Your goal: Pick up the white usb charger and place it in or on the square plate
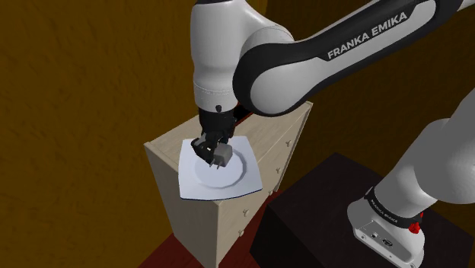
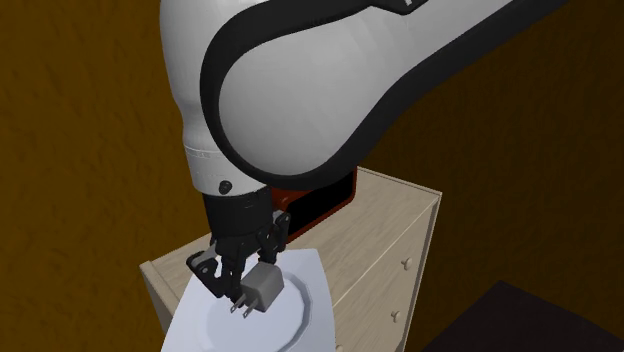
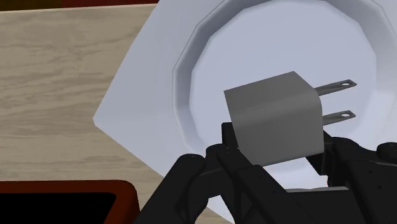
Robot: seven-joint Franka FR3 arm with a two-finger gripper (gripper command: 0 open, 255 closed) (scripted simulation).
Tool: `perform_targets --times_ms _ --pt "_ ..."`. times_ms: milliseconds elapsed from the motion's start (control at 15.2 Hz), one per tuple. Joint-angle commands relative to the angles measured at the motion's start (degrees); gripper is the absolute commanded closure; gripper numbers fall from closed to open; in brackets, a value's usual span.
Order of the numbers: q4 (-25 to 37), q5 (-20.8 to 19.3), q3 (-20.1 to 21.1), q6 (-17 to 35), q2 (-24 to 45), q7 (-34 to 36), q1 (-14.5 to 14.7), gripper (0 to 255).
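My black gripper (image 1: pixel 214 151) is shut on the usb charger (image 1: pixel 221 157), a small grey-white cube with two metal prongs. In the second exterior view the charger (image 2: pixel 264 288) hangs in the gripper (image 2: pixel 243 281) just above the plate (image 2: pixel 305 315), prongs pointing down and sideways. The wrist view shows the charger (image 3: pixel 275 119) clasped between the fingers (image 3: pixel 210 168), over the round well of the white square plate (image 3: pixel 146 95). The plate (image 1: pixel 243 183) lies on top of a light wooden dresser (image 1: pixel 167 145).
The dresser (image 2: pixel 395 230) has small knobs down its drawer fronts and stands against a brown wall. A dark red box edge (image 3: pixel 63 200) sits on the dresser beside the plate. My dark stand (image 1: pixel 320 221) is at the shoulder view's lower right.
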Motion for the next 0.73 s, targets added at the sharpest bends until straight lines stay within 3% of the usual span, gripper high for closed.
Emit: perform_targets --times_ms 0,66,132,462,660 --pt "0.0 0.0 0.0 0.0 0.0 0.0 0.0 255" --pt "0.0 0.0 0.0 0.0 0.0 0.0 0.0 255" --pt "0.0 0.0 0.0 0.0 0.0 0.0 0.0 0" --pt "0.0 0.0 0.0 0.0 0.0 0.0 0.0 0" --pt "3.3 2.0 -0.2 -5.6 -2.8 -1.5 -0.2 0"
